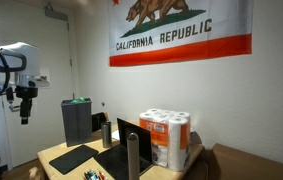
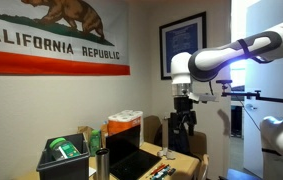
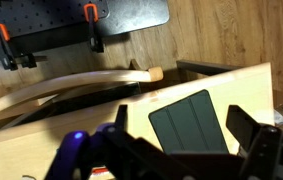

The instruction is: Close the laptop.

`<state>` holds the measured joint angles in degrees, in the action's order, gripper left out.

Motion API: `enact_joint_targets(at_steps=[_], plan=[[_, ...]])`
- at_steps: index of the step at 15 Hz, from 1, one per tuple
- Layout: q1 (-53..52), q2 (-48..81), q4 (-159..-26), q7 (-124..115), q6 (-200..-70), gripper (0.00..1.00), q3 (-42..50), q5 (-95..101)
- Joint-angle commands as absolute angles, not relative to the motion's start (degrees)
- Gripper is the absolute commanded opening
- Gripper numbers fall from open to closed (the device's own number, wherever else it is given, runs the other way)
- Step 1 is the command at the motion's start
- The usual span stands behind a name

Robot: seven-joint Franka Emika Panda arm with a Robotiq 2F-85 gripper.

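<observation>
Light wooden tabletop (image 1: 49, 153) checked in an exterior view: I note my gripper (image 1: 25, 115) high above its left edge, fingers spread and empty, then the black mat (image 1: 73, 157), the laptop (image 1: 114, 158) open mid-table, and the paper-towel pack (image 1: 166, 138) by the right edge.

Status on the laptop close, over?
Robot hand open, empty, high off to the table's side. Thin dark hinged laptop open, screen upright, untouched. Tall grey cylinder stands close by its base; may obstruct lid.
</observation>
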<state>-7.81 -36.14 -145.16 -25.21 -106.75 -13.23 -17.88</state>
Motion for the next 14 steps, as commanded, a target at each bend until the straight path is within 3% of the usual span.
enact_joint_targets(at_steps=[1, 14], plan=[[-7.5, -36.1, -145.3, -25.3, -107.0, 1.0, -13.9, -17.9], [-3.8, -14.4, -129.9, -18.5, -118.1, 1.0, -11.1, -6.4]])
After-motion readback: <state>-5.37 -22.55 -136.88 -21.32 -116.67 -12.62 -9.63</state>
